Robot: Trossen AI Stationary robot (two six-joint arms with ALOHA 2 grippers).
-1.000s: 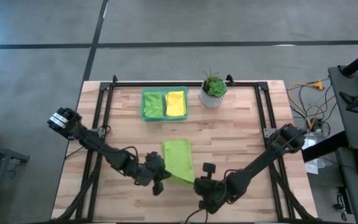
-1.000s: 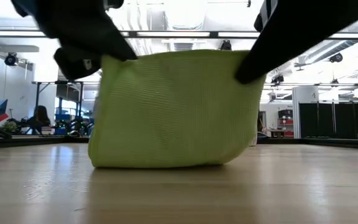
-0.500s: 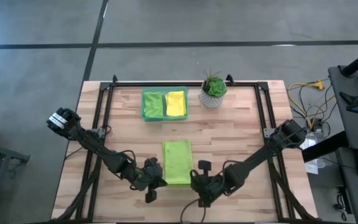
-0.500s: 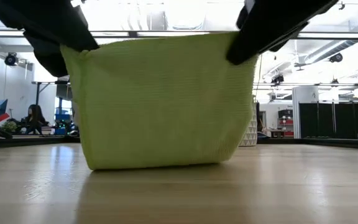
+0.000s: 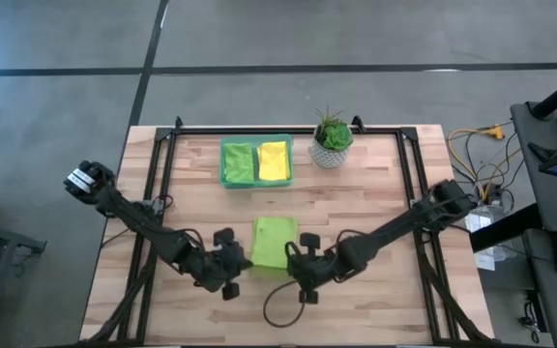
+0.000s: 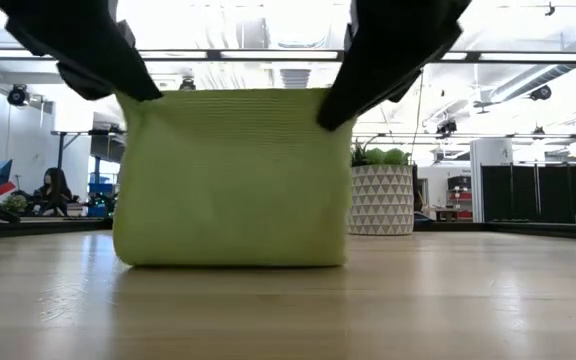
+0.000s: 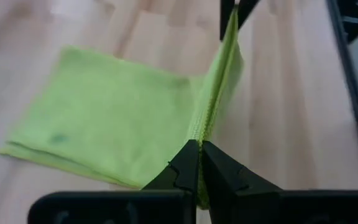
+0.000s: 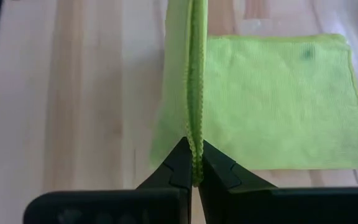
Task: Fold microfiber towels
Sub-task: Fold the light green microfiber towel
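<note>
**My two pincers hold up the green towel**

I am holding one lime green towel (image 5: 270, 242) in the middle of the wooden table (image 5: 366, 208), near its front edge. My left pincer (image 7: 198, 163) is pinched tight on one corner of the towel's lifted edge. My right pincer (image 8: 191, 163) is pinched tight on the other corner. I hold that edge up in the air, so part of the towel stands like a little wall (image 6: 230, 178). The rest of it lies flat on the wood.

At the back of the table sits a green tray (image 5: 226, 162). Inside it are a second green towel (image 5: 239, 163) and a yellow towel (image 5: 274, 160), side by side. Just beside the tray stands a small plant (image 5: 333, 136) in a white pot. Far off in the room, a person (image 6: 56, 187) sits at a desk.
</note>
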